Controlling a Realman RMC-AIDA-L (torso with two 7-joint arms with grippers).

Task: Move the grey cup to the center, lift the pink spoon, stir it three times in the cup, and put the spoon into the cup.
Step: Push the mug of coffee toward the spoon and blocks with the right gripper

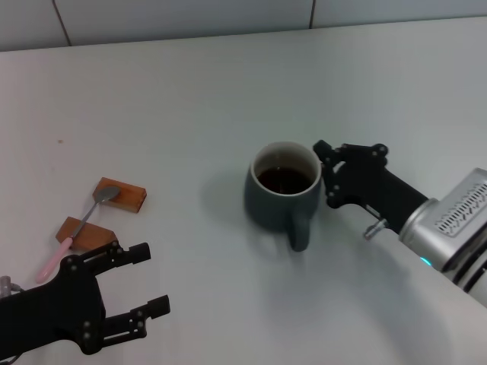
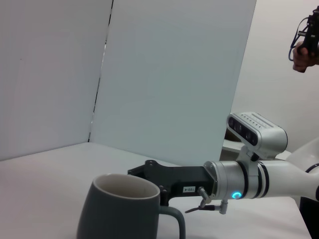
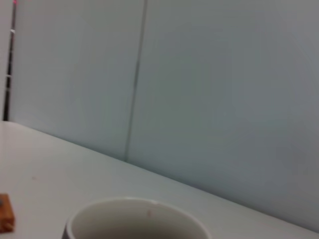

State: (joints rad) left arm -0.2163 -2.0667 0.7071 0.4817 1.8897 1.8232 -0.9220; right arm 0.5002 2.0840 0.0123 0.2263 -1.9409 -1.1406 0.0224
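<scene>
Two wooden blocks (image 1: 122, 195) carry pink spoon (image 1: 76, 233), table (image 1: 190, 99) left | grey cup (image 1: 283, 194) mid-table, upright | right gripper (image 1: 326, 173) beside cup rim, jaws closed | left gripper (image 1: 144, 280) jaws spread, empty, near spoon

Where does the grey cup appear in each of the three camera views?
Head view: the grey cup stands near the middle of the table, handle toward the camera.
Left wrist view: at the bottom edge, the right end effector behind it.
Right wrist view: only its rim, at the bottom.
Shared landmark: its pale rim.
</scene>
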